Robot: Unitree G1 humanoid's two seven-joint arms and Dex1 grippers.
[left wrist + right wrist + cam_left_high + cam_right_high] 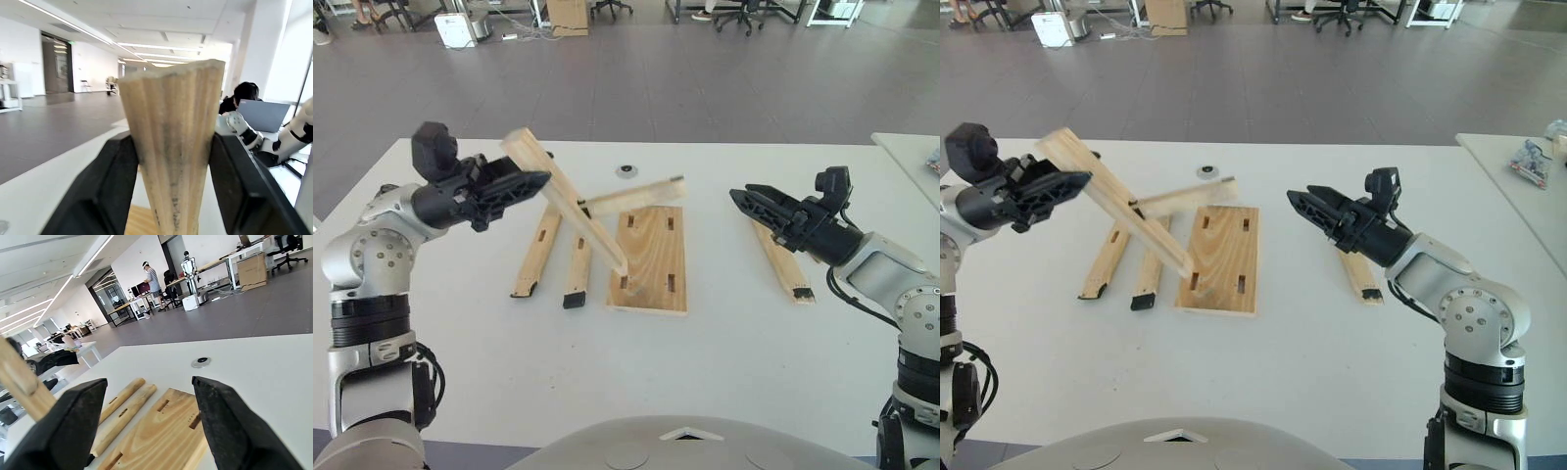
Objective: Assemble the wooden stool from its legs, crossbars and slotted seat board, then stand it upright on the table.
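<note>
So the left gripper [530,182] is clamped on the top end of one leg [578,215]. In the left wrist view you can see both fingers [107,186] pressed tight against the wood. That leg is tilted, with its high end toward the table's [724,372] left edge. Its low end comes down at one of the slots on the left side of the seat board [651,259]. Can't tell how deep it's actually in there.

A crossbar [636,196] meets the held leg about halfway along and sticks out over the far end of the board, up off the surface.

The seat board lies flat around the middle of the table, slots facing up. Just beside it, on the side toward the left edge, two more legs [537,250] [578,269] lie flat next to each other, close but not touching the board.

The right gripper [744,199] hangs above the table on the right side of the board with its fingers [73,426] spread apart, nothing between them. Under that arm a fourth leg [783,259] lies flat, toward the right edge.

There's also a little round grommet [626,170] set into the table near the far edge.
</note>
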